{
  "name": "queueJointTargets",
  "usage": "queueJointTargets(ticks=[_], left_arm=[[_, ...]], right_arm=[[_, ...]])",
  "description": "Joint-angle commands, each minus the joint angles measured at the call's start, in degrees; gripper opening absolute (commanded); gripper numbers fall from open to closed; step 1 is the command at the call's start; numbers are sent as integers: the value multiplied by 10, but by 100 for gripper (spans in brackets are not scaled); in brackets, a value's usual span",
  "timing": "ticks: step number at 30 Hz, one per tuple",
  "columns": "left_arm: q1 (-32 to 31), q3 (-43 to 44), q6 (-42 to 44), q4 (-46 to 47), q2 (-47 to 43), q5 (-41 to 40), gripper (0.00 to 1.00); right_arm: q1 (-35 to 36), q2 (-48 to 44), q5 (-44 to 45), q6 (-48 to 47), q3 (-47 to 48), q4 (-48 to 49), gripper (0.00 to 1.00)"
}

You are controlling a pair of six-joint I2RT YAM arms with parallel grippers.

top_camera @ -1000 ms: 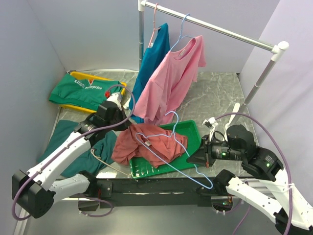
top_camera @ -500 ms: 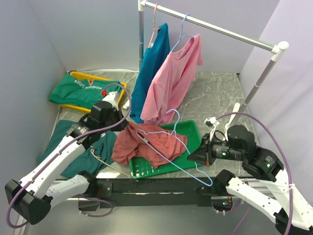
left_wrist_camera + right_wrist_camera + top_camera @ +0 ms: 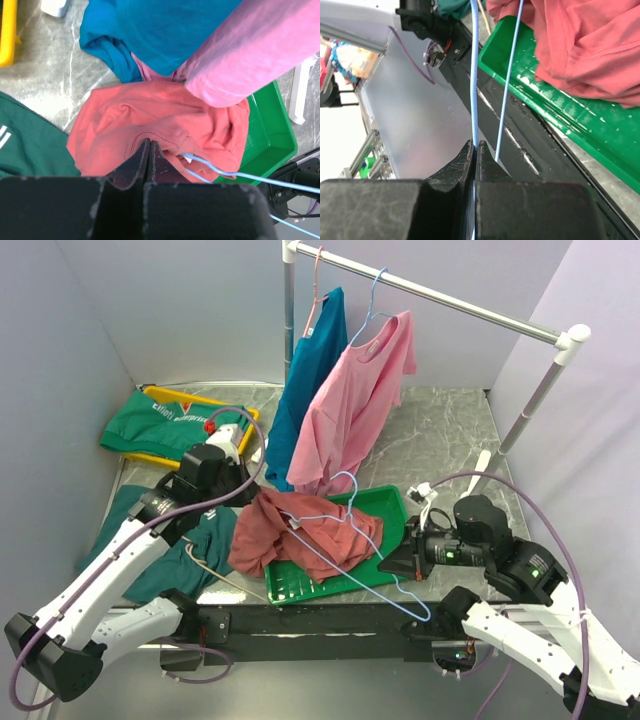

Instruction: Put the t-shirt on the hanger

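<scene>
— Grey marbled table (image 3: 440,430), lilac walls on three sides, and a white clothes rail (image 3: 450,302) crossing the back. What hangs there?

— Two shirts on wire hangers: a pink t-shirt (image 3: 350,410) and, just to its left, a blue-green t-shirt (image 3: 310,370). Both reach down almost to the table.

— Where is the salmon-red t-shirt (image 3: 125,120)?

— It is crumpled in a heap below those two. Its right part lies in the left end of a green tray (image 3: 270,135) and the rest spills onto the table. It has only one end of a hanger inside its collar.

— And the light blue hanger (image 3: 474,75)?

— It lies slanted over the heap and the tray. Its hook is up near the pink shirt's hem, and one corner sticks out past the table's near edge.

— What are the arms doing?

— The left gripper (image 3: 149,147) has its fingers pressed together, pinching a fold of the salmon-red shirt beside the collar seam. The right gripper (image 3: 474,150) sits at the tray's near right corner, its fingers clamped tight on the hanger's wire close to that outer corner.
</scene>
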Motion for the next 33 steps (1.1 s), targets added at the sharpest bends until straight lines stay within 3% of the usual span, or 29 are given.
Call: queueJointTargets(ticks=[1, 9, 12, 14, 16, 18, 23, 29, 33], left_arm=[[3, 45, 30, 7, -6, 8, 1], [1, 79, 106, 4, -22, 136, 1], [1, 108, 141, -30, -24, 126, 1], [1, 118, 158, -54, -28, 108, 1], [1, 120, 173, -64, -36, 130, 1], [0, 118, 175, -55, -47, 142, 2], [-2, 118, 173, -21, -80, 120, 1], [-4, 113, 185, 5, -110, 273, 1], [-4, 103, 197, 11, -133, 334, 3]], right_arm=[[24, 13, -48, 1, -7, 88, 0], [77, 57, -8, -15, 39, 164, 0], [82, 64, 93, -43, 83, 132, 0], [83, 61, 116, -54, 88, 134, 0], [82, 66, 107, -54, 75, 162, 0], [89, 96, 45, -46, 56, 196, 0], [191, 120, 59, -38, 25, 268, 0], [200, 109, 204, -52, 35, 260, 0], [182, 81, 201, -68, 0, 322, 0]])
